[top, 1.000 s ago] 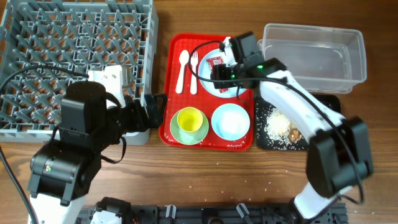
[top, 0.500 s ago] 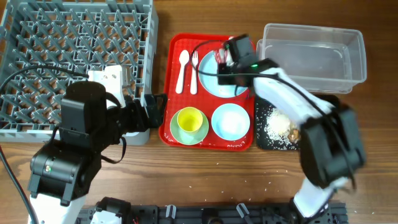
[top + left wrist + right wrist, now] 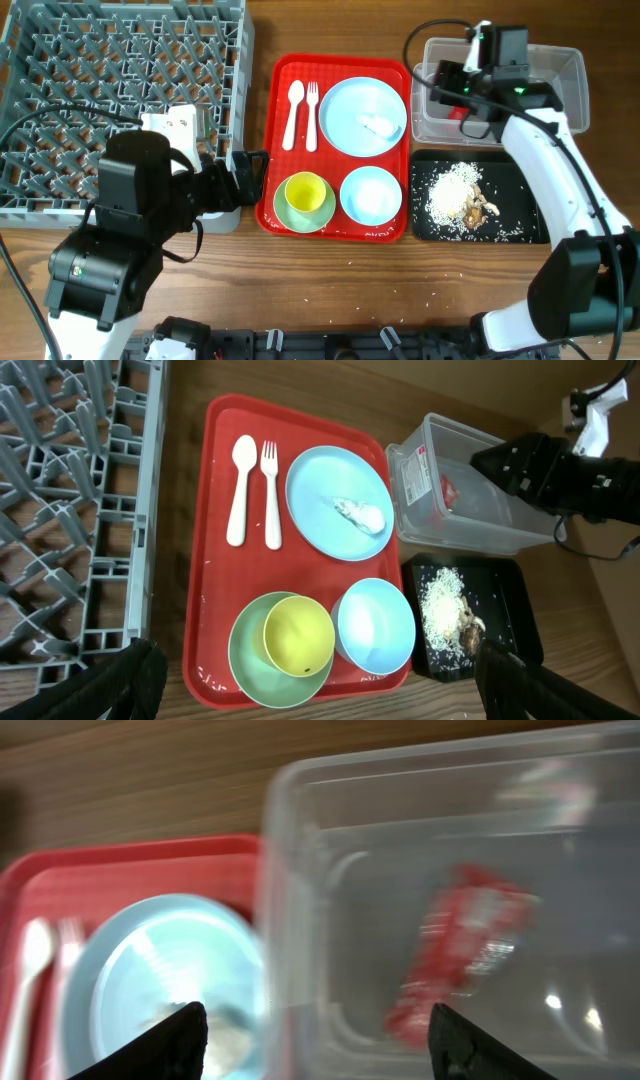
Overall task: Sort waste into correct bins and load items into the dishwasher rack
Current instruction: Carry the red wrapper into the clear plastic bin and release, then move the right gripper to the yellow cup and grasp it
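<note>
The red snack wrapper [image 3: 458, 112] lies inside the clear tub [image 3: 540, 55], also seen in the right wrist view [image 3: 465, 955] and the left wrist view [image 3: 449, 490]. My right gripper [image 3: 447, 82] hovers open and empty over the tub's left end. The white tissue [image 3: 378, 125] lies on the pale-blue plate [image 3: 345, 110] on the red tray. Food leftovers [image 3: 455, 195] lie in the black tray [image 3: 530, 205]. The yellow cup [image 3: 305, 190] sits in the green bowl [image 3: 325, 212] beside the blue bowl [image 3: 372, 193]. My left gripper [image 3: 245, 175] is open between the rack [image 3: 100, 90] and the red tray.
The white spoon [image 3: 294, 112] and fork [image 3: 311, 115] lie side by side on the red tray [image 3: 285, 75], left of the plate. A few crumbs dot the wood near the front edge [image 3: 435, 295]. Cables run over the rack's left side.
My right gripper moved right from the plate to over the clear tub, carrying the red wrapper, and let it go into the tub. The left arm has not moved.
</note>
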